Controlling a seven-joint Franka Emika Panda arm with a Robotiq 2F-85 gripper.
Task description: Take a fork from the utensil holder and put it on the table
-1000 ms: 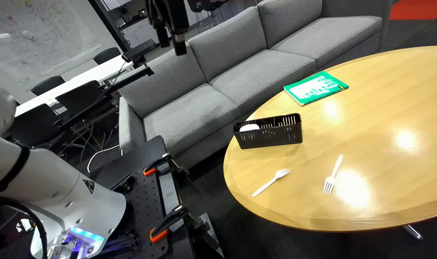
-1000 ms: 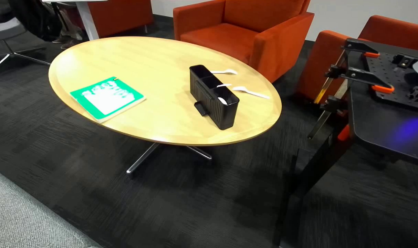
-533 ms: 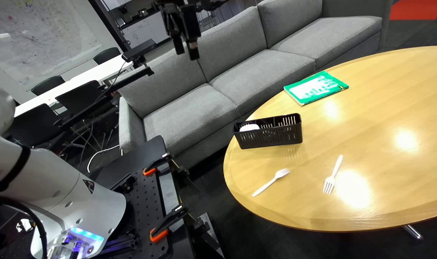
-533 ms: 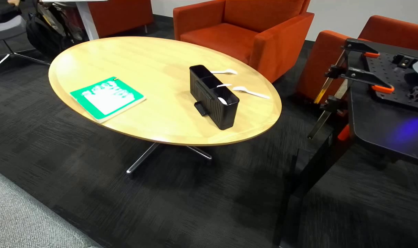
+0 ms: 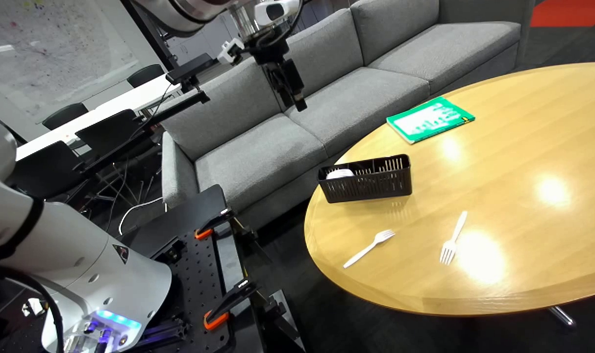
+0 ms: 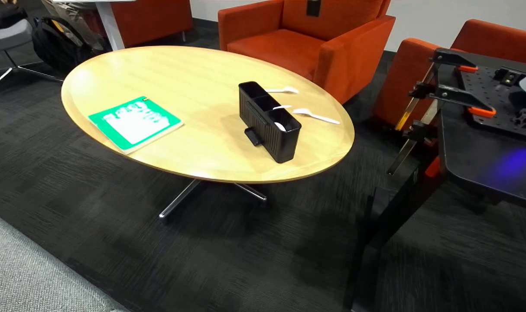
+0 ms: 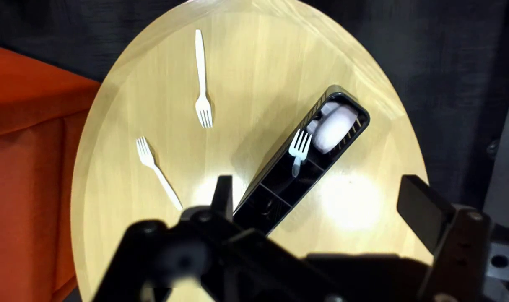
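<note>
The black utensil holder point(image 5: 368, 184) stands on the round wooden table point(image 5: 513, 147); it also shows in an exterior view point(image 6: 263, 112) and the wrist view point(image 7: 279, 184). In the wrist view, a white fork point(image 7: 299, 147) stands tines-up in its middle compartment. A white rounded object point(image 7: 335, 128) fills an end compartment. Two white forks lie flat on the table, one point(image 7: 203, 105) nearer the edge and one point(image 7: 151, 161) beside it. My gripper point(image 5: 293, 102) is open and empty, high above the holder and apart from it; its fingers spread wide in the wrist view point(image 7: 317, 182).
A green and white book point(image 5: 430, 119) lies on the table past the holder. A grey sofa point(image 5: 297, 127) runs along one side and an orange armchair point(image 6: 284, 47) stands on the opposite side. The robot's black stand with clamps point(image 6: 466, 95) is beside the table.
My gripper has moved down and toward the table, and more of the arm now shows. A dark fingertip has come into the top of an exterior view. The holder and forks have not moved.
</note>
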